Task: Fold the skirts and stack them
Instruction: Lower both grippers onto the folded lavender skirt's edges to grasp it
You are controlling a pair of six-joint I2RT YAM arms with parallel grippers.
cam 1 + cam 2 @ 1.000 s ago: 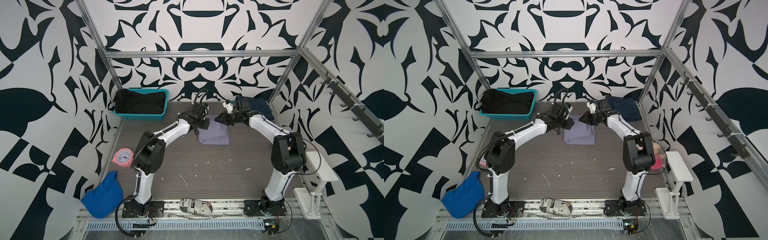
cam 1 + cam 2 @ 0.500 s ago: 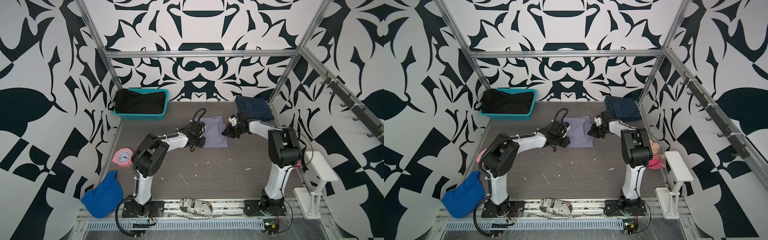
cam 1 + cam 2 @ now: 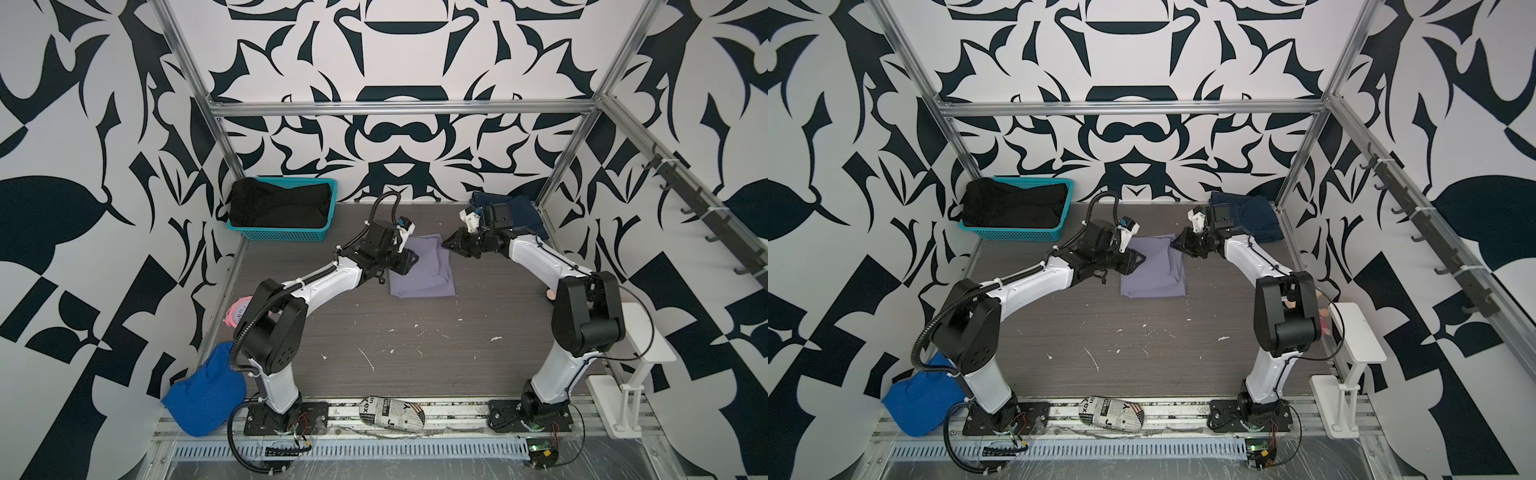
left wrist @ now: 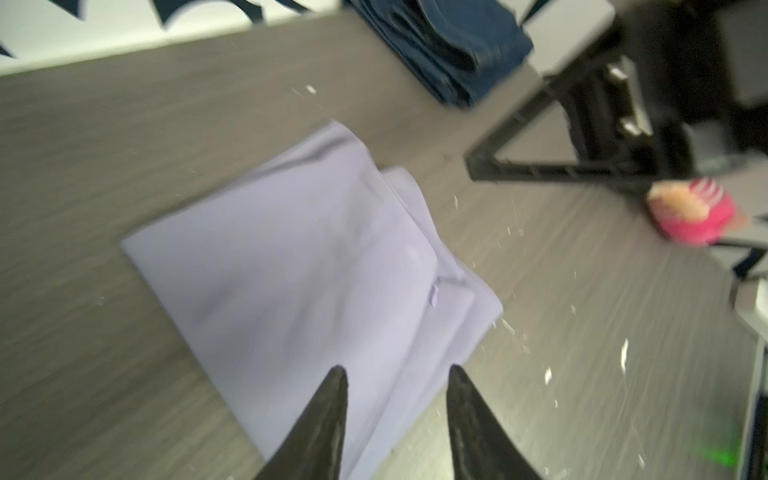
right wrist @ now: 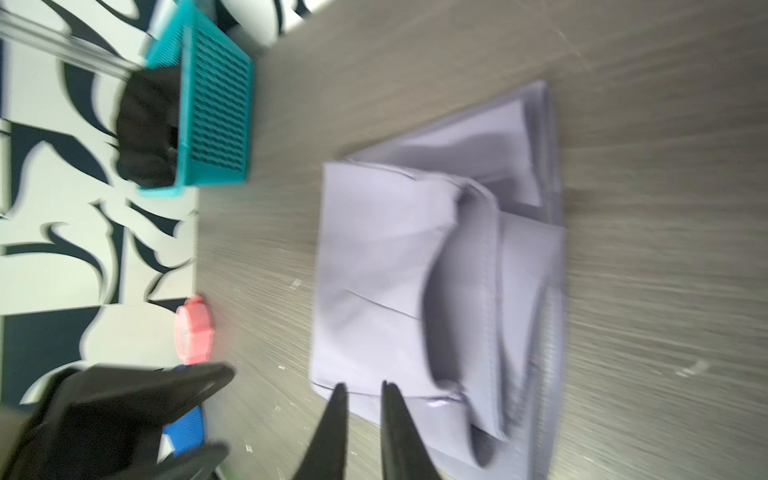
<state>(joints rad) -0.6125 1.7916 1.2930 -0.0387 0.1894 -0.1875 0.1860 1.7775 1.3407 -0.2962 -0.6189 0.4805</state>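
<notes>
Grey wood-grain table (image 3: 395, 353): open room across the front half, between the arms.
Skirts, three:
- Folded pale lavender cloth skirt (image 3: 424, 276), centre rear, layers uneven along its right edge.
- Dark blue denim skirt (image 3: 525, 214), rear right corner.
- Black textured skirt (image 3: 280, 205), in the teal plastic basket (image 3: 282, 235), rear left.

Left gripper (image 3: 413, 259): fingers (image 4: 328, 415) moderately apart, empty, over the lavender skirt's left edge.
Right gripper (image 3: 449, 245): fingers (image 5: 332, 424) narrowly apart, empty, at its far right corner.

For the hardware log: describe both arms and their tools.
White shells, black joints on both. The left arm carries a ribbed black hose, the right arm a thin black cable. The black left tool and right tool have pointed triangular fingers.
</notes>
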